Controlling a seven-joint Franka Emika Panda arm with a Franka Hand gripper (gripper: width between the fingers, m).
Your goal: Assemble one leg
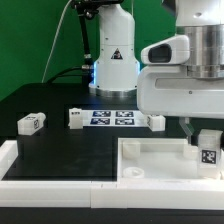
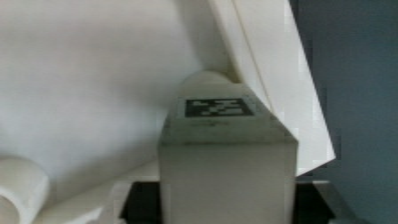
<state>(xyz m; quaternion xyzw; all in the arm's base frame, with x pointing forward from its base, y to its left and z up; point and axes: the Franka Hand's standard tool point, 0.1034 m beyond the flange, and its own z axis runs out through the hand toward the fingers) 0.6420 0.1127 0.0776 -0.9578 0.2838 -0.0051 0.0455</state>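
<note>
Leg [image 1: 208, 150] upright in claw [image 1: 207, 135], tag facing exterior camera, over tray [image 1: 150, 158]

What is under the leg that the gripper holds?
Under the held leg lies the white tray, near its corner by the raised rim. The gripper and the leg cover the spot below, so contact or a socket cannot be seen.

A green backdrop [image 1: 35, 40] rises behind the black table [image 1: 60, 150].

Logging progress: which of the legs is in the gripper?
The leg at the exterior view's right, held by the gripper over the tray; the others lie on the table.
</note>
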